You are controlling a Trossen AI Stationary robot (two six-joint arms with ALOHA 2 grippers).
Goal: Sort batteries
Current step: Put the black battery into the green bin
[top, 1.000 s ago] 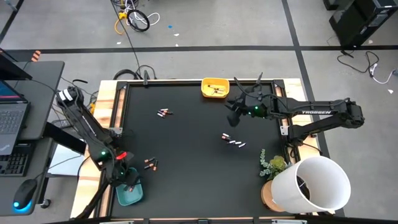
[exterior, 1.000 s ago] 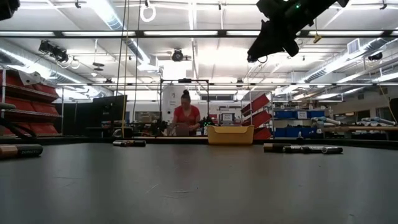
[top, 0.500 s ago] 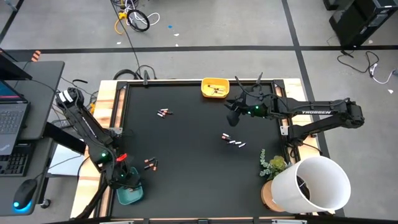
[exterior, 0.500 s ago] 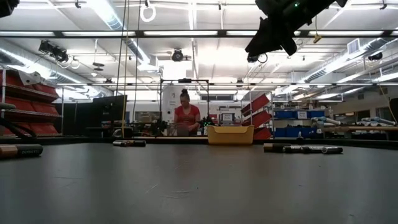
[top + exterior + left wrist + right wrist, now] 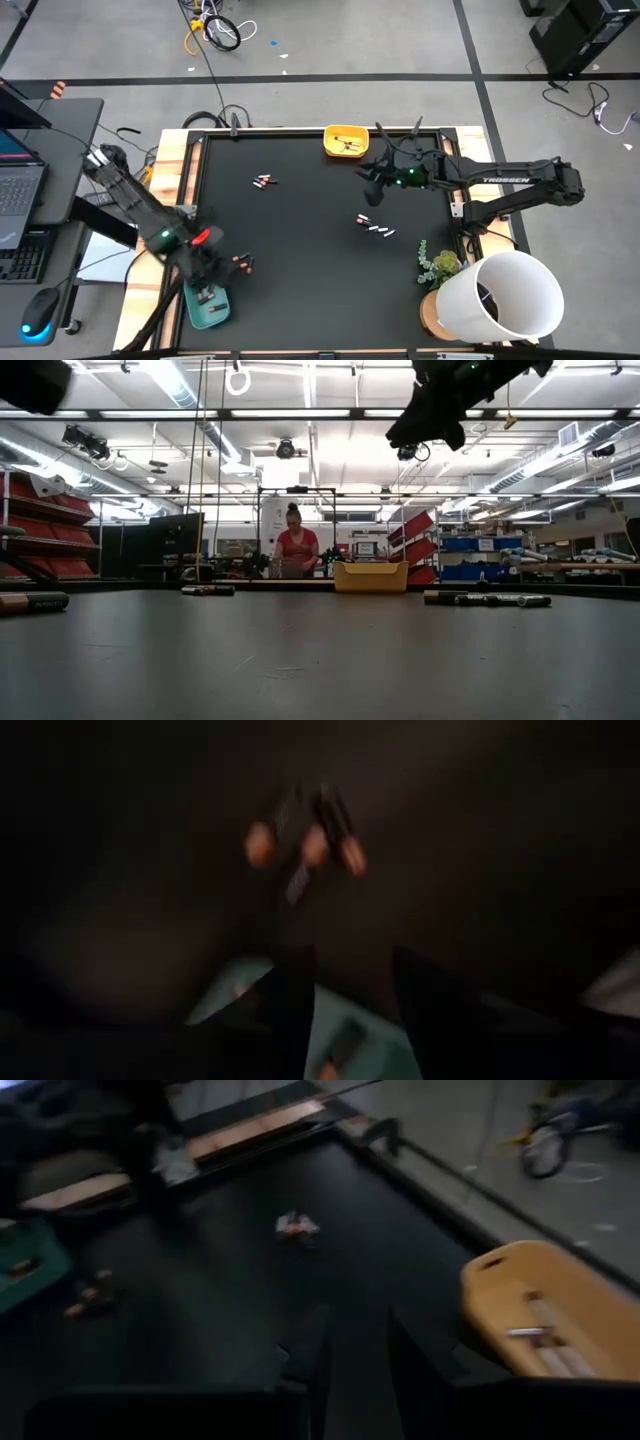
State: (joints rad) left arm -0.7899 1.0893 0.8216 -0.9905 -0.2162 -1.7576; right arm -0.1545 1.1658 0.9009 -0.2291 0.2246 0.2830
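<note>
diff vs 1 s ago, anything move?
The left gripper has swung from above the teal tray toward the copper batteries beside it, its arm leaning further over the mat. Whether it let anything go cannot be told. The right gripper stayed near the yellow tray, edging slightly; loose batteries did not move.

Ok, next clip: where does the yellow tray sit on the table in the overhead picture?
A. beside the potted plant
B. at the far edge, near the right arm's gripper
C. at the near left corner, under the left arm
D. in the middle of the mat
B: the yellow tray sits at the mat's far edge with batteries in it, just left of the right gripper; the near left corner holds a teal tray.
</note>
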